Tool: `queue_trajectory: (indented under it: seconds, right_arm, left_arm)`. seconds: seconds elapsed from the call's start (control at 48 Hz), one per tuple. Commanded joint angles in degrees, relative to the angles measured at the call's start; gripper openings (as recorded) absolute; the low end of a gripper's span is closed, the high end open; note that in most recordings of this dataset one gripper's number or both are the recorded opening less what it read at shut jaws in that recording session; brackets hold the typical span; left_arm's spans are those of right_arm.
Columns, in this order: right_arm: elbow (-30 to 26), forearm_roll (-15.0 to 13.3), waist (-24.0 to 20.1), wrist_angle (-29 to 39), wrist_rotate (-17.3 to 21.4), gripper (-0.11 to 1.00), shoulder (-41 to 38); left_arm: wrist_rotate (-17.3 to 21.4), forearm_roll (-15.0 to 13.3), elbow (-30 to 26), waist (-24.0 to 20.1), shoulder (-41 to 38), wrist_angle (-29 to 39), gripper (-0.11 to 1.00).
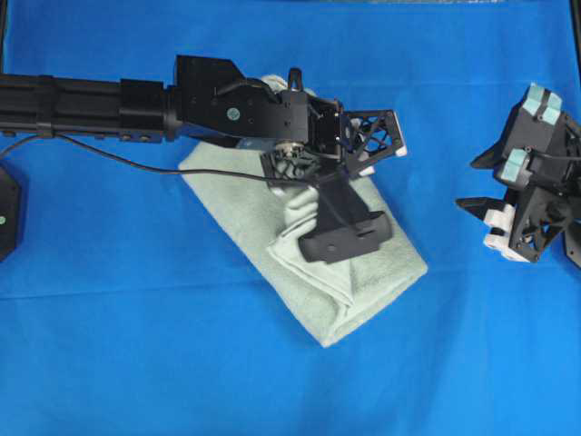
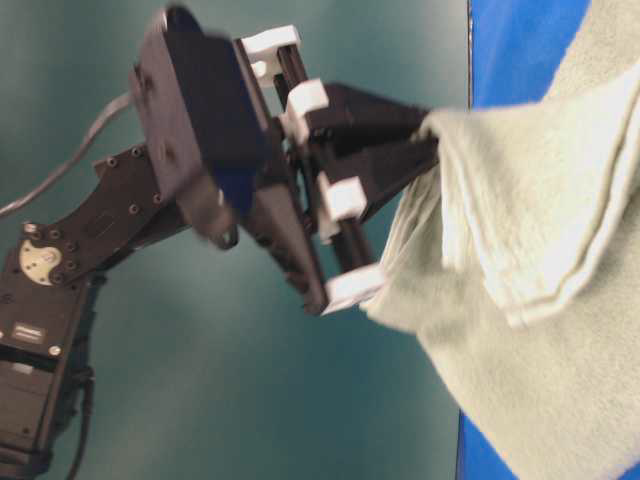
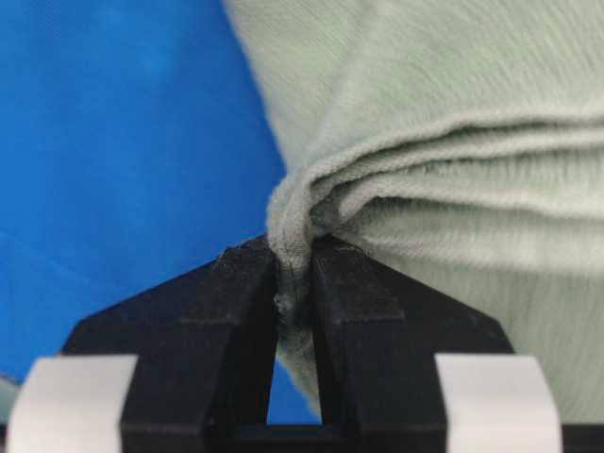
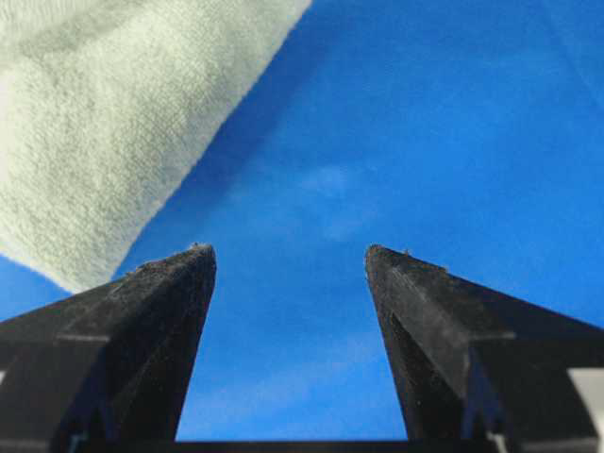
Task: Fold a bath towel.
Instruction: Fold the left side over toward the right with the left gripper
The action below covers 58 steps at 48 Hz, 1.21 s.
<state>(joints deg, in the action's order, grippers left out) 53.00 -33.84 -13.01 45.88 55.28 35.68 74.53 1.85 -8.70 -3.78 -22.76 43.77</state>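
Bath towel of pale sage-green terry [image 1: 272, 213], already folded into a long band on the blue cloth [image 1: 109, 345], has a bunched edge pinched in the left gripper [image 3: 294, 274]. Its long axis trails diagonally away underneath; the right gripper [image 4: 288, 260], fingers spread and empty, waits well apart.

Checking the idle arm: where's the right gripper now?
In the overhead view the right gripper sits at the far right, over bare blue cloth, jaws open, clear of the towel that the left gripper pinches at centre.
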Motion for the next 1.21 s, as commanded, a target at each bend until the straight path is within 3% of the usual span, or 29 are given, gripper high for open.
queue_trajectory:
  seconds: [0.0, 0.125, 0.312, 0.375, 0.458, 0.542, 0.625, 0.771, 0.854, 0.979, 1.187]
  right_arm:
    - [-0.6, -0.3, -0.1, -0.7, 0.1, 0.65, 0.4]
    - [-0.6, -0.2, -0.1, -1.4, 0.1, 0.65, 0.4]
    - [-0.7, -0.3, -0.2, -1.8, 0.4, 0.65, 0.3]
    - [-0.7, -0.3, -0.1, -1.9, 0.4, 0.65, 0.4]
    - [-0.7, -0.3, -0.1, -2.3, 0.4, 0.65, 0.3]
    - [-0.7, -0.2, -0.1, -2.8, 0.4, 0.65, 0.4]
    - [-0.7, -0.2, -0.1, -3.1, 0.4, 0.65, 0.4]
    - [-0.7, -0.2, -0.1, -3.2, 0.5, 0.65, 0.4]
    - [-0.7, -0.2, -0.2, -3.4, 0.5, 0.65, 0.4]
    - [-0.8, -0.2, -0.1, -4.1, 0.5, 0.65, 0.4]
    - [-1.0, -0.4, -0.1, -5.4, 0.4, 0.65, 1.4]
  left_arm:
    - [-4.3, -5.0, -0.1, -0.4, 1.4, -5.2, 0.07]
    - [-12.8, -5.2, 1.5, -0.8, 1.8, -8.9, 0.08]
    - [-28.9, -5.1, 3.9, -1.1, 2.8, -10.3, 0.09]
    - [-32.0, -4.9, 4.4, -1.3, 3.2, -10.5, 0.23]
    - [-35.5, -4.0, 4.9, -1.4, 3.4, -11.5, 0.5]
    - [-36.5, -4.1, 5.3, -1.1, 3.5, -13.4, 0.73]
    - [-37.3, -4.1, 5.4, -0.8, 3.8, -16.2, 0.87]
    - [-38.8, -4.2, 6.2, -0.9, 4.7, -21.6, 0.85]
    - [-42.8, -4.3, 6.9, -1.1, 5.3, -24.6, 0.85]
    - [-51.9, -4.0, 9.0, -1.8, 6.5, -26.3, 0.85]
    - [-57.6, -4.0, 14.2, -2.0, 11.4, -26.5, 0.84]
